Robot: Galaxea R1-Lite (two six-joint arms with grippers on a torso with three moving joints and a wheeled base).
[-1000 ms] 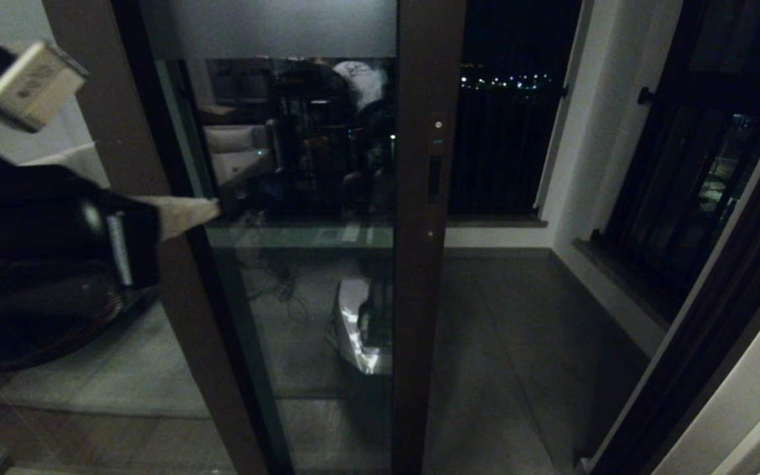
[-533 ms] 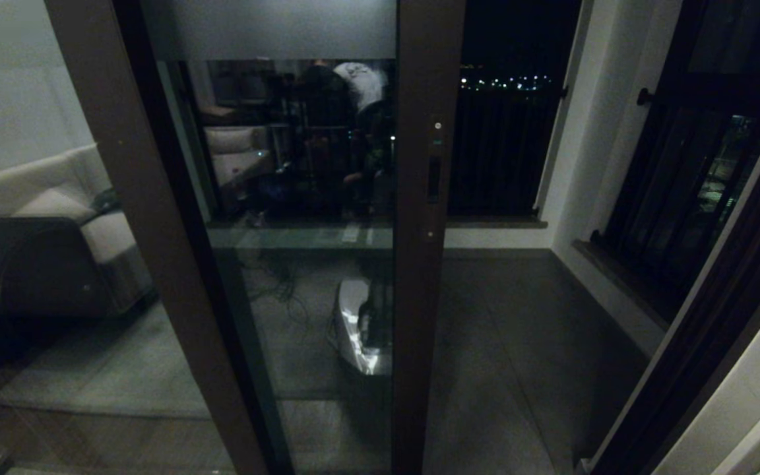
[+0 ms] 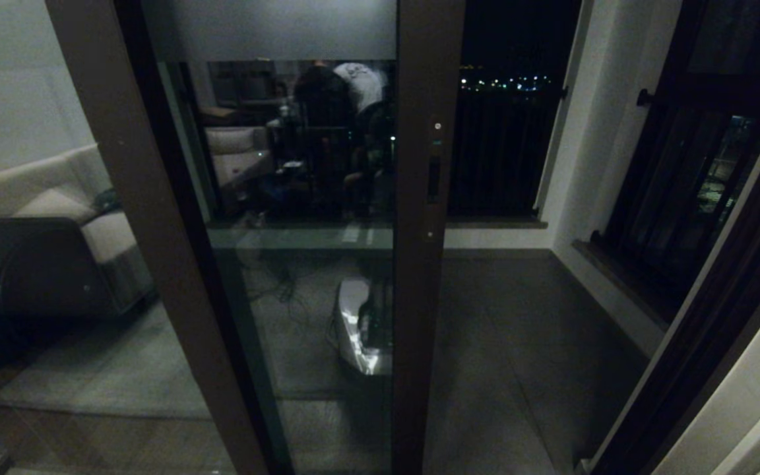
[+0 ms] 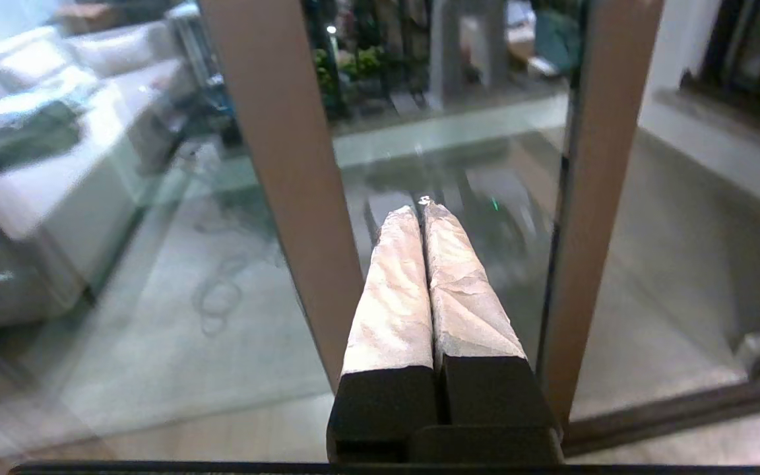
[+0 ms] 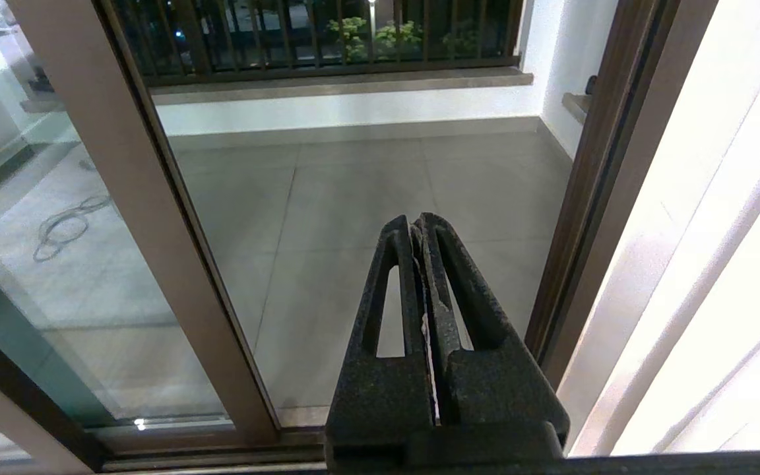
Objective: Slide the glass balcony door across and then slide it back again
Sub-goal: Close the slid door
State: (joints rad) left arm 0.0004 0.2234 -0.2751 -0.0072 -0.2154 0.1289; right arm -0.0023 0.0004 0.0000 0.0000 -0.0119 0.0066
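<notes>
The glass balcony door (image 3: pixel 301 297) has a dark brown frame and a frosted band along its top. Its stile (image 3: pixel 419 316) stands mid-view, with the narrow pull slot (image 3: pixel 434 178) at about chest height. To the stile's right the doorway stands open onto the balcony. Neither gripper shows in the head view. My left gripper (image 4: pixel 423 208), its fingers wrapped in pale tape, is shut on nothing and hangs low in front of the glass, clear of the door stile (image 4: pixel 584 198). My right gripper (image 5: pixel 416 221) is shut and empty, pointing at the open gap beside the door stile (image 5: pixel 123 198).
A second brown stile (image 3: pixel 149 231) slants up on the left, with a sofa (image 3: pixel 57 218) seen past it. The brown door jamb (image 3: pixel 716 316) bounds the opening on the right. A black-framed window with railing bars (image 3: pixel 696 178) and tiled balcony floor (image 3: pixel 518 343) lie beyond.
My left arm, raised at the left of the head view a second ago, has dropped out of that view. The door has not moved.
</notes>
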